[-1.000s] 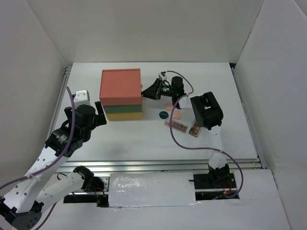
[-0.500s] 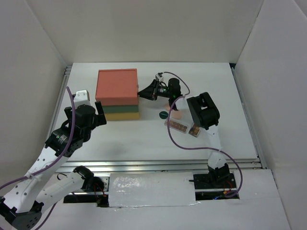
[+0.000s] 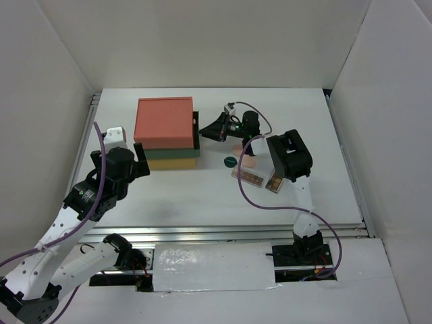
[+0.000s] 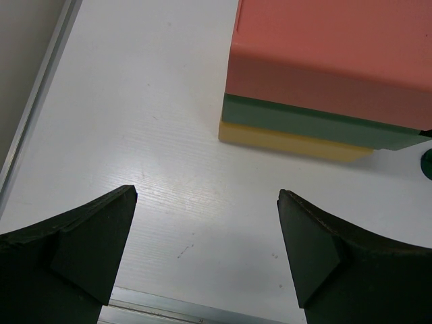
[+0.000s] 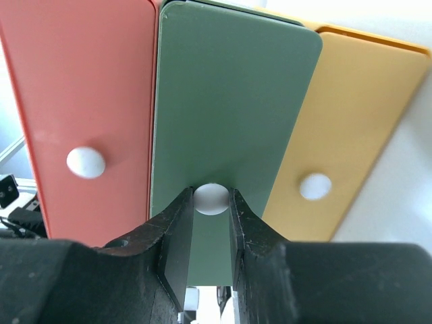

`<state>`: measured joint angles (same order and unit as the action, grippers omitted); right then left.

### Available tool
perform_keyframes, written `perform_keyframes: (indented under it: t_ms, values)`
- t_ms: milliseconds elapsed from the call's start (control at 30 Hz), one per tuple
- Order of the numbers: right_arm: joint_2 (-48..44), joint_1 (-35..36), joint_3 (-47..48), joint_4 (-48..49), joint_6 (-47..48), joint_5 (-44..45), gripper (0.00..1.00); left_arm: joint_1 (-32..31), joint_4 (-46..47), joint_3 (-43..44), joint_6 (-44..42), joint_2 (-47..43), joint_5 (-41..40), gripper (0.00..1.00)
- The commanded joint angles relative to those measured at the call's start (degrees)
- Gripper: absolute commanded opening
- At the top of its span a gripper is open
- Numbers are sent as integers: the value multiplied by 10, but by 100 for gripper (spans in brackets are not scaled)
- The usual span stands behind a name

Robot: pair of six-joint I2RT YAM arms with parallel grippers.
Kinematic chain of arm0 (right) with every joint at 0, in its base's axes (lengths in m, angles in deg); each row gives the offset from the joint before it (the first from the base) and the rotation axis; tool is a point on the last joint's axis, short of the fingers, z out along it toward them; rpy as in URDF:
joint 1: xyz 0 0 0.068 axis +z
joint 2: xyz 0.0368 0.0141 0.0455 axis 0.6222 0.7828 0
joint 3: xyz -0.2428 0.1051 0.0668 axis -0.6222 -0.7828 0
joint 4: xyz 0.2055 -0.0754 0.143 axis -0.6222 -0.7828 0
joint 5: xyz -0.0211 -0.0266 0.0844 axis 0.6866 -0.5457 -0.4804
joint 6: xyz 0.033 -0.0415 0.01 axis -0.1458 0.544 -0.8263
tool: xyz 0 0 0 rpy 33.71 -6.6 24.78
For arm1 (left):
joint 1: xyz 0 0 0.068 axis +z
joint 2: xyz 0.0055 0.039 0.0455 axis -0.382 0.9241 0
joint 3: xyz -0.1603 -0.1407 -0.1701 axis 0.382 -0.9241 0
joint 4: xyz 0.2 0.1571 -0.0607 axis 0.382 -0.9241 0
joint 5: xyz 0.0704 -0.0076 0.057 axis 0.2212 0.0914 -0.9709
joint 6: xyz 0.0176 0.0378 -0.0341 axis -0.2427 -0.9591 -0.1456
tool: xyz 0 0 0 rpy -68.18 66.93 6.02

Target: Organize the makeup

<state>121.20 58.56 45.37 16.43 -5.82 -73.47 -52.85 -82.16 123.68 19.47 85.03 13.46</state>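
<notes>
From above, none of the makeup looks stowed. The dark-green disc (image 3: 229,161), two peach puffs (image 3: 248,163) and two long palettes (image 3: 252,177) lie loose right of the worktop's middle, just nearer than the right jaws. Those jaws reach left to the drawer box (image 3: 167,133), which stands back-left. Sorting has, I judge, barely begun.

The left wrist view shows the left jaws spread wide and holding nothing, over bare worktop (image 4: 169,169) near the box's front-left corner and well apart from the makeup. Only the disc's edge peeks in.

The right wrist view shows the right jaws pinched on the green drawer's white knob (image 5: 212,199); no makeup shows.
</notes>
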Motion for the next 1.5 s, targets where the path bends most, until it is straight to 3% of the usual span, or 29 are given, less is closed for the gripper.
perform_keyframes:
  t_ms: [0,467,700,833,867,1033,1133,1233,1333,1367,1467]
  values:
    - [-35,-24,-17,-4,30,-13,19,3,20,-2,-10,-3,-3,99]
    - [-75,-80,-82,22,34,-45,19,3,20,-1,-9,-2,-4,99]
    - [-100,-95,-104,14,43,-47,27,3,21,-2,-9,-4,-3,99]
    - [-115,-100,-111,0,59,-46,45,3,19,-1,-10,-5,-3,99]
    - [-117,-100,-113,1,60,-46,61,3,19,-1,-10,-5,-3,99]
    - [-144,-113,-132,-5,71,-47,96,3,21,-3,-11,-10,-1,99]
    - [-177,-126,-150,-32,92,-46,100,3,21,-2,-11,-11,-1,99]
    - [-240,-140,-182,-84,141,-41,100,2,21,-2,-12,-12,0,99]
    - [-337,-143,-179,-315,298,31,100,2,23,-2,-13,-18,2,99]
    - [-364,-133,-173,-469,382,125,100,3,23,-2,-13,-19,2,99]
    - [-470,-115,-166,-660,465,269,100,3,21,-1,-12,-19,4,99]
